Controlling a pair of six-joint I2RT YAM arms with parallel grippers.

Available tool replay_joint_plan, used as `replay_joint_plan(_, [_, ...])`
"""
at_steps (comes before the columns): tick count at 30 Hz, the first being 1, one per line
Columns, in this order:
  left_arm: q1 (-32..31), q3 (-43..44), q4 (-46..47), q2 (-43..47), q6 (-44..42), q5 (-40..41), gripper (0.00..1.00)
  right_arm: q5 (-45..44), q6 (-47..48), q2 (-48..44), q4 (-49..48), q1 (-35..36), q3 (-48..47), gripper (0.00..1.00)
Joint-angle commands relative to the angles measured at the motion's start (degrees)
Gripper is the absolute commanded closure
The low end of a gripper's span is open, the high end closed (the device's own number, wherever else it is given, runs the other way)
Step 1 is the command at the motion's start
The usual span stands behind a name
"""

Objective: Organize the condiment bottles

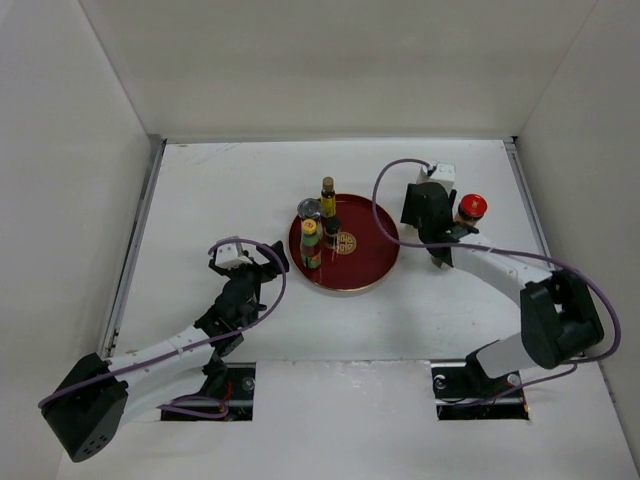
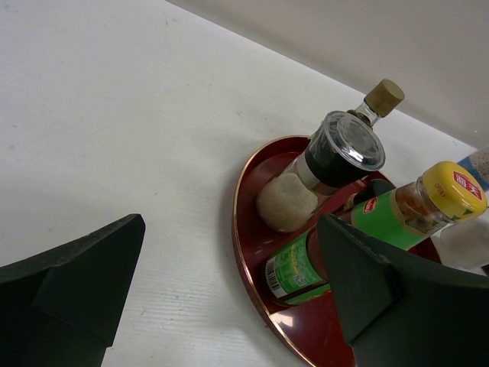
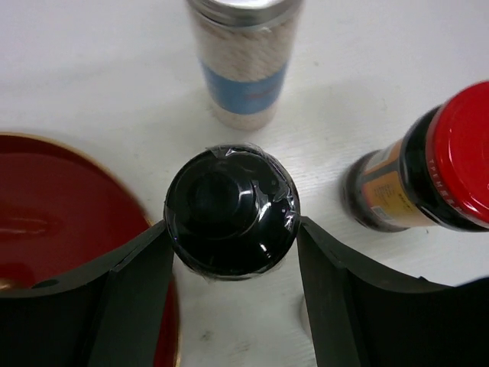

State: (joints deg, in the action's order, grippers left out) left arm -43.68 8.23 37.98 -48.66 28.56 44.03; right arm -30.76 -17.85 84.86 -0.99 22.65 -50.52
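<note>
Gripping the black-capped bottle (image 3: 231, 210) just right of the red tray (image 3: 53, 199), your right fingers (image 3: 130, 306) seemed set to carry it in; your left fingers (image 2: 76, 275) gaped idle.

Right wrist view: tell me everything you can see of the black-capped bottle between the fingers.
The black-capped bottle is held upright above the white table, seen from above, its body hidden. The round glossy cap looks like plastic under wrinkled clear wrap. The right gripper appears closed against both its sides. It is just outside the red tray, touching no other bottle.
</note>
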Motion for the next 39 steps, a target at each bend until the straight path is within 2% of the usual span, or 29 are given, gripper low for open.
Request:
replay_joint_plan(1, [0.2,-0.3,3.0,-0.3,0.7,-0.5,0.0,-2.5,2.6,-6.5,-9.7,3.7,-2.0,0.43])
replay_joint_plan(5, [-0.3,-0.4,3.0,0.2,0.7,-0.7,0.0,0.3,2.1,-5.7,-10.3,8.1,-4.4,0.42])
replay_joint_plan(11, [-0.1,-0.7,2.7,0.8,0.7,-0.8,0.0,3.8,0.7,4.3,-11.1,11.6,-12.3,0.41])
replay_joint_plan(21, [0.8,-0.7,2.9,0.1,0.7,-1.0,0.0,4.7,-0.7,20.2,-10.3,13.1,-25.1,0.38])
replay_joint_plan(23, [0.2,-0.5,2.9,0.1,0.7,-1.1,0.0,4.3,-1.7,21.7,-9.8,13.2,-25.8,0.33])
replay_joint_plan(26, [0.6,-0.3,3.2,-0.3,0.7,-1.1,0.0,4.1,-2.6,21.5,-9.7,13.2,-24.9,0.21])
replay_joint_plan(29, [0.0,-0.3,3.3,-0.1,0.8,-1.1,0.0,4.1,-3.5,16.7,-8.9,13.2,-22.1,0.09])
replay_joint_plan(34, [0.0,-0.4,3.2,0.1,0.8,-1.2,0.0,4.2,-4.0,4.0,-8.1,10.8,-15.4,0.05])
replay_joint_plan(39, [0.4,-0.5,3.4,0.1,0.8,-1.3,0.0,4.0,-4.0,-0.7,-5.3,1.0,-12.6,0.0])
